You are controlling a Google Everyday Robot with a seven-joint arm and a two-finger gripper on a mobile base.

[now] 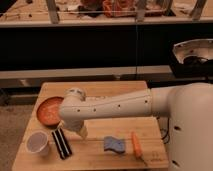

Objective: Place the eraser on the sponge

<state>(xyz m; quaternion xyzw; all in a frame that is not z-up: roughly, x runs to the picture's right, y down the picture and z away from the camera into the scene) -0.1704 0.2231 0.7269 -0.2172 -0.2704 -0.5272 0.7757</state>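
Observation:
The eraser (61, 143), a flat black block with a light stripe, lies on the wooden table (95, 90) near its front left. The blue sponge (115, 145) rests to its right, near the front edge. My white arm reaches in from the right and bends down over the table. The gripper (80, 132) hangs just right of the eraser's far end, low over the wood, open and holding nothing. A stretch of bare table separates it from the sponge.
A white cup (37, 142) stands left of the eraser. An orange bowl (47, 110) sits behind it, partly hidden by my arm. An orange carrot (136, 144) lies right of the sponge. Dark cabinets run behind the table.

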